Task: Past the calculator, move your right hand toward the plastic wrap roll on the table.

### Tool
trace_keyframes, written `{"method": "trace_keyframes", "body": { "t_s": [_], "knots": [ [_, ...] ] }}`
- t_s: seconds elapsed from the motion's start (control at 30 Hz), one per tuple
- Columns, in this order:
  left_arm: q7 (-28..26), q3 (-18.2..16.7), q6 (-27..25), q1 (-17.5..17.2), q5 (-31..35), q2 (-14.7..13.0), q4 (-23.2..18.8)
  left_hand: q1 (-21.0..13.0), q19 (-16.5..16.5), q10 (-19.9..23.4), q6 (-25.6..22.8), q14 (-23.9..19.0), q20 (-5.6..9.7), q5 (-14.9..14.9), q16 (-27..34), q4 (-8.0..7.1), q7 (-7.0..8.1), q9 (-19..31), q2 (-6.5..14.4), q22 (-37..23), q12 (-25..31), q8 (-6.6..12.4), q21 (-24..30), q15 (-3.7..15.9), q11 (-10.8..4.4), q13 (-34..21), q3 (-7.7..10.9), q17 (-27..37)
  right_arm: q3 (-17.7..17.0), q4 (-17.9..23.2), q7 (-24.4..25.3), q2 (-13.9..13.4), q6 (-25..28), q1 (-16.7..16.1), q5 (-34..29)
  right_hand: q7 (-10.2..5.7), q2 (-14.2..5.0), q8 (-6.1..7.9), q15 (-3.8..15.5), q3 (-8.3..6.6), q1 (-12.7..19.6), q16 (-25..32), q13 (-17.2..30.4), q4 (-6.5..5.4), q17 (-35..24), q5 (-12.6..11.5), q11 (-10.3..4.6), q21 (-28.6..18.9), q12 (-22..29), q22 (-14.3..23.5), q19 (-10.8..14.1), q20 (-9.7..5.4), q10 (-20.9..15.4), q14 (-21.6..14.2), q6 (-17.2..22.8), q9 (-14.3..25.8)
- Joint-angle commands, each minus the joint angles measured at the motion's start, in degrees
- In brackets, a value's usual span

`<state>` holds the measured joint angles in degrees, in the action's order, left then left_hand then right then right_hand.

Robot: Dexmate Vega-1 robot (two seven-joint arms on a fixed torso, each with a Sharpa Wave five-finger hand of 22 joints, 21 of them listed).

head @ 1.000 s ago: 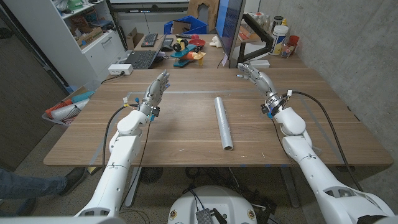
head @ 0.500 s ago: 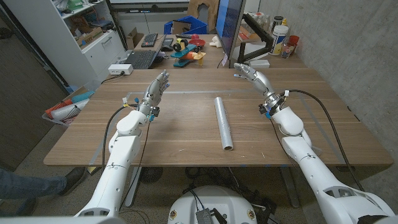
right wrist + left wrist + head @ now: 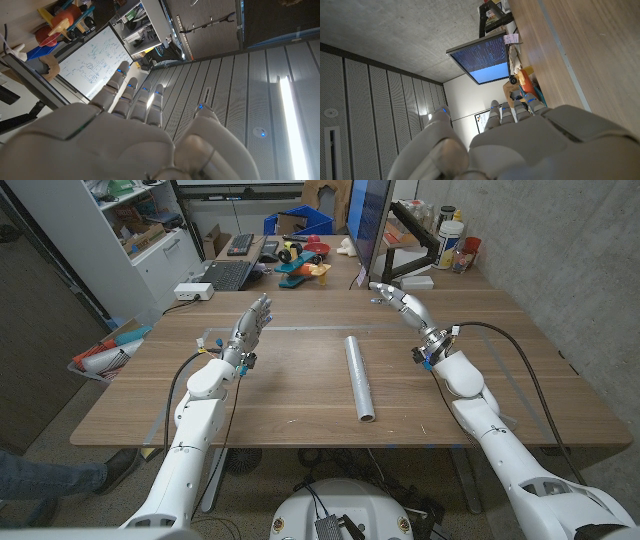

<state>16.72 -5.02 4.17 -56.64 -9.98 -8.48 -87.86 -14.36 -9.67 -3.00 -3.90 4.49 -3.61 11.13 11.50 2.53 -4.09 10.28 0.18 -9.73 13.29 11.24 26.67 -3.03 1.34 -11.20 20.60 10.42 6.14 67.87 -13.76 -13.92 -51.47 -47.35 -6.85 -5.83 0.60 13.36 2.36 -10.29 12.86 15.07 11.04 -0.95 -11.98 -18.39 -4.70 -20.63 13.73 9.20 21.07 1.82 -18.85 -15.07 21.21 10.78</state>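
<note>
The plastic wrap roll [image 3: 360, 375], a clear glossy tube, lies lengthwise in the middle of the wooden table [image 3: 300, 405]. My right hand [image 3: 400, 302] is raised above the table's far right part, to the right of and beyond the roll, open with its fingers spread and nothing in it. In the right wrist view the right hand [image 3: 130, 135] points at the room's wall and ceiling. My left hand [image 3: 254, 319] is held up over the far left part, open and empty. The left hand [image 3: 510, 145] also shows in the left wrist view. I see no calculator.
Beyond the table's far edge stand a monitor [image 3: 368, 220] on an arm, a laptop [image 3: 226, 275], toys [image 3: 305, 262] and bottles [image 3: 452, 225]. A white shelf unit [image 3: 130, 230] stands at the left. A bundle [image 3: 100, 358] lies on the floor at the left.
My right hand has drifted a little to the left and away from me, closer to the roll's far end. The left hand and the roll have stayed in place.
</note>
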Motion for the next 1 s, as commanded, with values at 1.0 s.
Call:
{"method": "trace_keyframes", "body": {
  "t_s": [1.0],
  "knots": [
    [0.0,0.3,0.1,-0.1,0.1,0.1,-0.4,0.2,0.0,0.2,-0.5,-0.2,-1.18,-0.1,-0.2,0.65,0.18,0.1,0.6,-0.2,-0.3,-0.27,-1.1,-0.18,-0.15,-0.2,0.03,0.2,2.3,2.1,7.0,-2.4,-2.7,0.1,-11.8,-1.52,-0.28,-0.15,1.73,-0.33,1.2,-0.6,0.4,0.82,0.1,-1.8,-1.23,3.1,-0.6,0.3,-2.0,2.51,-1.3,-0.4,1.6,0.3]
  ]
}}
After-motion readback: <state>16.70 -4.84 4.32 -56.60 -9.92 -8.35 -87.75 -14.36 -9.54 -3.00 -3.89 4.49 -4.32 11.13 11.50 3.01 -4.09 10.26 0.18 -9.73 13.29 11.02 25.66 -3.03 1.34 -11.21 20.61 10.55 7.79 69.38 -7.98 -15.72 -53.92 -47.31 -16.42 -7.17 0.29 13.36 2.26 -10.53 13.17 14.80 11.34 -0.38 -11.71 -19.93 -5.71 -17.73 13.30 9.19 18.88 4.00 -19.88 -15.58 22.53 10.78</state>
